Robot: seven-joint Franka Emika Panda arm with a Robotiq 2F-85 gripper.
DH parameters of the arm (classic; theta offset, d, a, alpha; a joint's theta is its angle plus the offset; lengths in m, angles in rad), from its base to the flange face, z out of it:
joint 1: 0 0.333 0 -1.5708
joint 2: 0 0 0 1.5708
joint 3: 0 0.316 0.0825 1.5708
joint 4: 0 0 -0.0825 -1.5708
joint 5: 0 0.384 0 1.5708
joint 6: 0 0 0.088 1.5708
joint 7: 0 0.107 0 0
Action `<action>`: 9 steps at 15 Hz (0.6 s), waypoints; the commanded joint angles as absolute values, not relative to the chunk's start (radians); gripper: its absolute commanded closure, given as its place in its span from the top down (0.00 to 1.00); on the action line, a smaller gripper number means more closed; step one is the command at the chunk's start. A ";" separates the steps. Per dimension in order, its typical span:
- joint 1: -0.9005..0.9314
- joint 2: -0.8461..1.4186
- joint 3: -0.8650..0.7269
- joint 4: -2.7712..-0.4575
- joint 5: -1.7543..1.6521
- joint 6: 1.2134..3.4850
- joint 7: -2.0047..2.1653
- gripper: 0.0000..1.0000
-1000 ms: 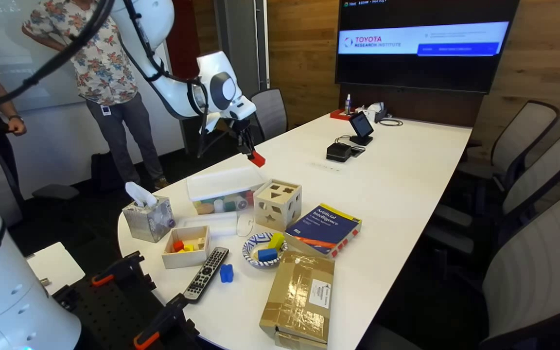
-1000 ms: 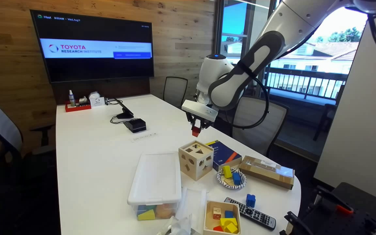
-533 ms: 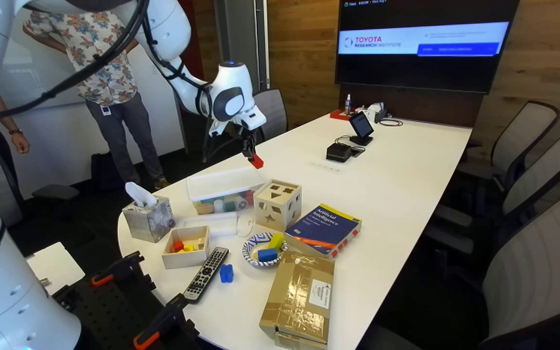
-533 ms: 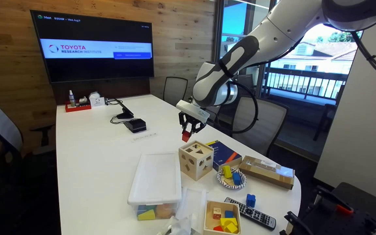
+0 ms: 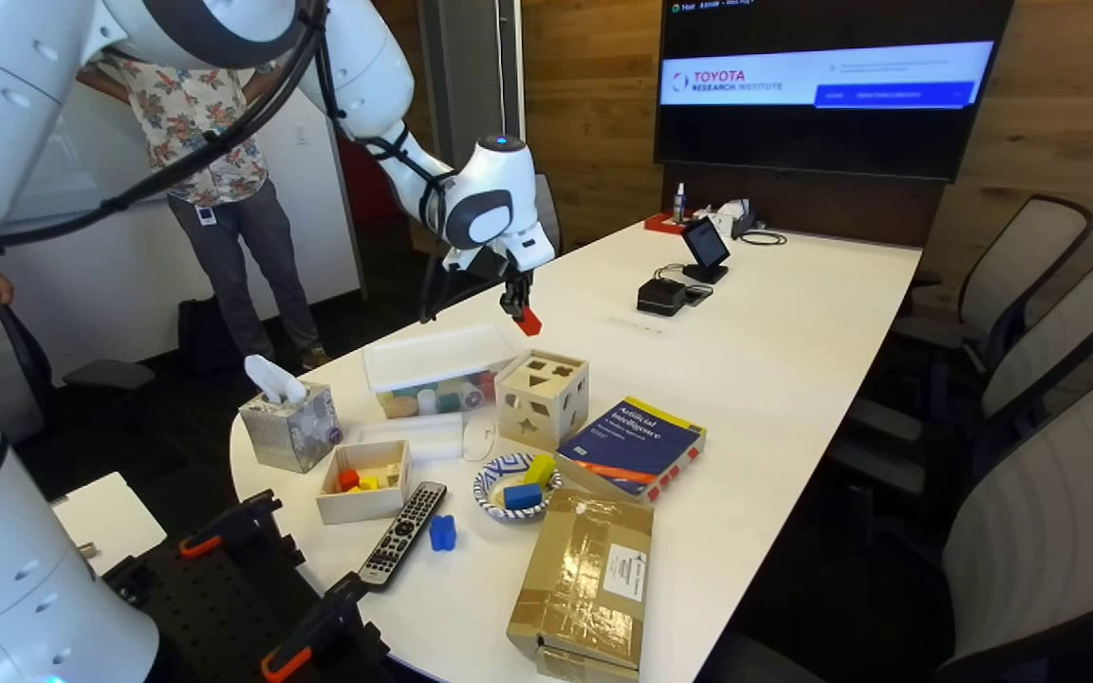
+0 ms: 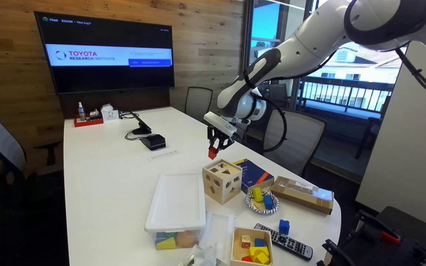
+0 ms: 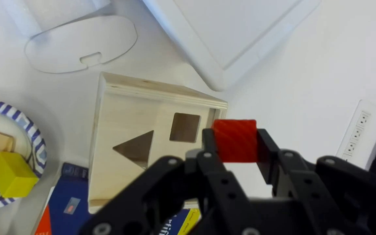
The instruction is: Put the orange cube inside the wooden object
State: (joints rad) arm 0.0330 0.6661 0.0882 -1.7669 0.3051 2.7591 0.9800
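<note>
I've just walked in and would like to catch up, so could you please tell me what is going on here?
A robot arm has the orange cube in its gripper, held in the air above the table. In the wrist view, the cube overlaps the edge of the wooden box, close to a square hole in its top. The cube is not yet inside; lining it up over that hole is probably next.

One gripped orange-red cube [image 7: 235, 140], two black fingers [image 7: 267, 147], one hole-cut pale wooden box [image 6: 222, 181], one blue-and-white patterned bowl [image 5: 507, 465], one thick navy-blue book [image 5: 630, 446], one slim dark remote control [image 5: 403, 533].
</note>
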 commanded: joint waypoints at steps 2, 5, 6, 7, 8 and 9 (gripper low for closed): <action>0.003 0.743 0.098 -1.653 0.388 2.656 0.942 0.08; 0.002 0.775 0.089 -1.607 0.403 2.605 0.951 0.08; -0.002 0.788 0.091 -1.591 0.410 2.587 0.950 0.08; -0.006 0.798 0.094 -1.578 0.417 2.572 0.948 0.08; -0.005 0.807 0.093 -1.565 0.421 2.557 0.950 0.08; -0.002 0.816 0.088 -1.553 0.422 2.545 0.956 0.08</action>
